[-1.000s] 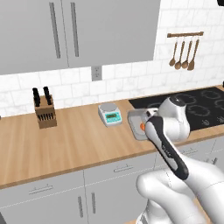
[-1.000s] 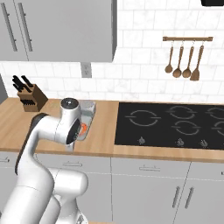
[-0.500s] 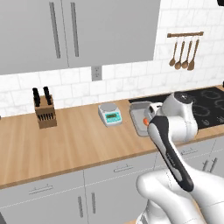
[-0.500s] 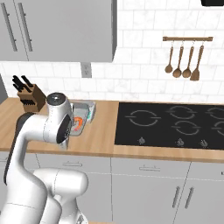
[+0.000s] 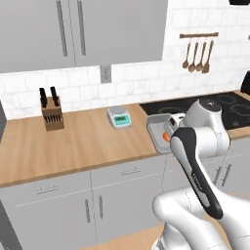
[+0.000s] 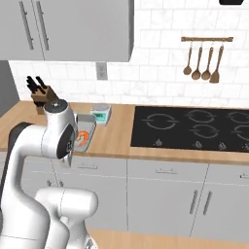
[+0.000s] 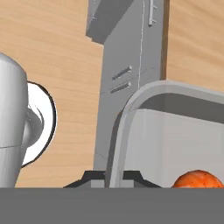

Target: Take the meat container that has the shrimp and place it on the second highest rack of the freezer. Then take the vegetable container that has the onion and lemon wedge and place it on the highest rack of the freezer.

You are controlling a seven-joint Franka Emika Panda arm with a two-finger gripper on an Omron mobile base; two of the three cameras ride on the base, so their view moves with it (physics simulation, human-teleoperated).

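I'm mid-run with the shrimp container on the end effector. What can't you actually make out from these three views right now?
- Shrimp: hand view cuts it off at the bottom; in the base views the arm covers part of it.
- Meat container: both base views show just a part behind the arm; the side next to the arm is hidden.
- End effector: its tips straddle the container's rim, but the contact sits at the frame's bottom edge.
- Scale: display too small to read.

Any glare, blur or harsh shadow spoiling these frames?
Left base view: even flat lighting, slightly soft, tray readable. Right base view: no glare on the cooktop, arm hides part of the tray. Hand view: sharp, tray rim very close, shrimp cropped at the bottom.
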